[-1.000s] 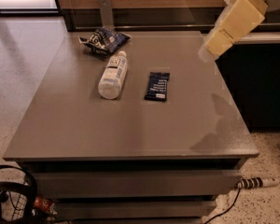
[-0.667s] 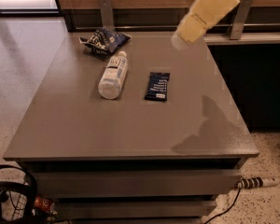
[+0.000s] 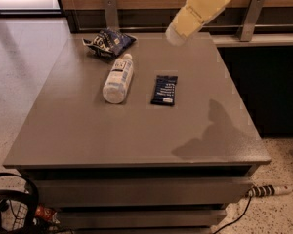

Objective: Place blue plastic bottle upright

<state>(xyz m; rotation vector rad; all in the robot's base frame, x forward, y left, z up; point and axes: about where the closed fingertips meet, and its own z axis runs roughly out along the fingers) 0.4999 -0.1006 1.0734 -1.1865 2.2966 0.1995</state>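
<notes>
Where the cream arm enters from the top edge, the claw (image 3: 177, 32) hangs over the far side of the bench (image 3: 136, 135), touching nothing; it is spread wide. Nearer, to its left in view, the blue plastic bottle (image 3: 118, 78) lies on its side, cap toward the snack bag (image 3: 109, 41). A dark blue packet (image 3: 164, 89) lies flat beside the bottle, apart from it.

Cream arm (image 3: 207, 4) aslant at top right, gripper (image 3: 177, 33) at lower tip
</notes>
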